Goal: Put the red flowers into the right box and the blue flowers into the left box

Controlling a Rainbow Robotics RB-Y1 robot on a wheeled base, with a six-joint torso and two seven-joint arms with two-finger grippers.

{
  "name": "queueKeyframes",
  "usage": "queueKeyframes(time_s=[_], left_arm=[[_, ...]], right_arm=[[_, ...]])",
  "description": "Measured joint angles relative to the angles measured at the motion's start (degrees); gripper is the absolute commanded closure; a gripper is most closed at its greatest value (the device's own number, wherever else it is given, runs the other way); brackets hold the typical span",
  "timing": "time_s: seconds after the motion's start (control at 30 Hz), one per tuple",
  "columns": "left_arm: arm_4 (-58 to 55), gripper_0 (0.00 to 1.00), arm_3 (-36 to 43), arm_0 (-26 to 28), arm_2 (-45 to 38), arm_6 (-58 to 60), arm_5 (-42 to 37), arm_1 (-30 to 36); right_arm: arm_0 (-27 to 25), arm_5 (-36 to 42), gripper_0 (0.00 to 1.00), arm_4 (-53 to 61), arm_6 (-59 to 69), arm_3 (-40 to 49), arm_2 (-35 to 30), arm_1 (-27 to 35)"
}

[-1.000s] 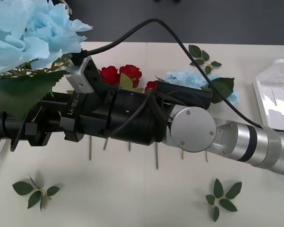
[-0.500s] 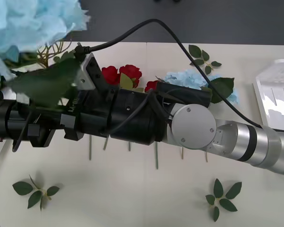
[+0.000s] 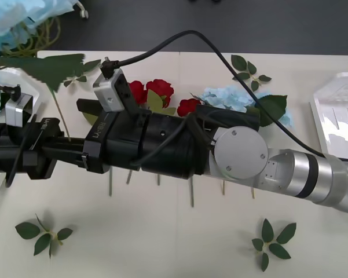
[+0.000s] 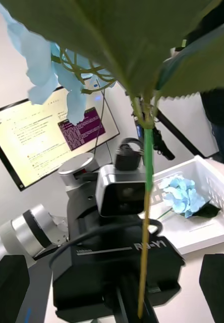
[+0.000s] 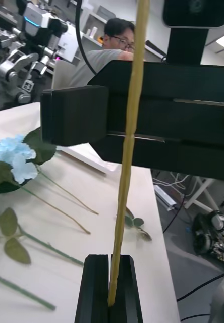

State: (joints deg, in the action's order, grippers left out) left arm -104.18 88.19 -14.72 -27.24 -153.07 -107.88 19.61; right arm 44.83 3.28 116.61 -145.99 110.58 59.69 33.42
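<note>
Since the earlier frame, the pale blue head of the held blue flower (image 4: 51,75) has travelled up and toward the robot's left in the front view, and its large leaf now hangs over the table's far-left corner. The left gripper (image 5: 111,287) is clamped on the lower end of this flower's stem, which stands nearly upright from it. The right gripper (image 4: 112,295) faces it with fingers spread wide. The stem passes between them, and no contact is visible. The right arm (image 3: 179,145) lies across the table before the robot, reaching to its left side. Beyond the arm, the red flowers (image 3: 156,90) lie together on the table (image 3: 162,243), with another blue flower (image 3: 229,95) just beside them on the robot's right. Leaf sprigs (image 3: 43,234) lie apart on the near side. The right box (image 3: 336,110) sits at the table's right edge. The left box (image 4: 213,232) stands beyond the left gripper and already contains one blue bloom (image 4: 182,194). Step in hand, by judgement: transfer of a blue flower to the left box, with the left gripper carrying. The next move calls for the right arm to withdraw clear of the stem. The left arm must then bring the flower over the left box, lower it and release it. The long stem and broad leaf may snag the right arm.
</note>
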Motion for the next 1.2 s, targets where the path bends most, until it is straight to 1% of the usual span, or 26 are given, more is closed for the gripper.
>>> queueKeyframes(time_s=[0.2,0.27,0.37,0.43,0.53,0.63,0.77,0.87,0.97,1.07,1.13,1.2], left_arm=[[-0.48,1.0,4.14,5.26,-3.69,0.0,1.26,0.32],[-1.03,1.0,4.92,7.03,-4.47,0.01,2.0,0.99],[-1.1,1.0,5.87,9.55,-6.42,0.01,2.87,2.55],[-1.1,1.0,6.31,11.02,-8.29,0.02,3.31,3.57],[-1.1,1.0,6.47,13.31,-11.52,0.02,4.43,5.14],[-1.09,1.0,6.48,15.87,-14.24,0.03,6.4,7.04],[-0.28,1.0,6.51,19.73,-17.35,0.04,9.02,10.02],[1.44,1.0,6.54,22.57,-19.89,0.05,11.45,11.68],[3.84,1.0,6.6,25.31,-22.21,0.05,14.8,12.66],[6.77,1.0,6.61,27.7,-23.23,0.05,19.23,13.26],[8.4,1.0,6.61,28.97,-23.26,0.06,22.14,13.51],[10.87,1.0,6.62,29.87,-23.26,0.08,25.35,13.57]], right_arm=[[0.0,-2.33,0.0,2.92,0.0,0.06,0.0,1.1],[-0.01,-3.33,0.0,5.24,0.0,0.36,0.0,2.32],[-0.37,-7.15,0.0,6.19,0.0,2.38,-0.19,5.4],[-1.59,-7.68,0.0,6.24,0.0,3.88,-1.37,7.53],[-5.38,-7.29,0.0,6.24,0.0,6.38,-5.21,10.38],[-10.64,-6.28,0.0,6.3,0.01,10.18,-9.98,13.75],[-18.94,-6.01,0.0,6.82,0.05,17.13,-15.65,19.97],[-26.4,-2.52,0.0,7.48,0.15,21.6,-21.41,24.8],[-35.29,3.78,0.0,9.16,0.2,24.1,-30.46,28.27],[-44.42,11.68,0.0,10.65,0.22,24.34,-41.86,29.19],[-49.22,16.06,0.0,10.62,0.3,23.84,-48.56,29.18],[-52.26,22.61,0.0,10.62,0.82,21.63,-53.64,29.17]])
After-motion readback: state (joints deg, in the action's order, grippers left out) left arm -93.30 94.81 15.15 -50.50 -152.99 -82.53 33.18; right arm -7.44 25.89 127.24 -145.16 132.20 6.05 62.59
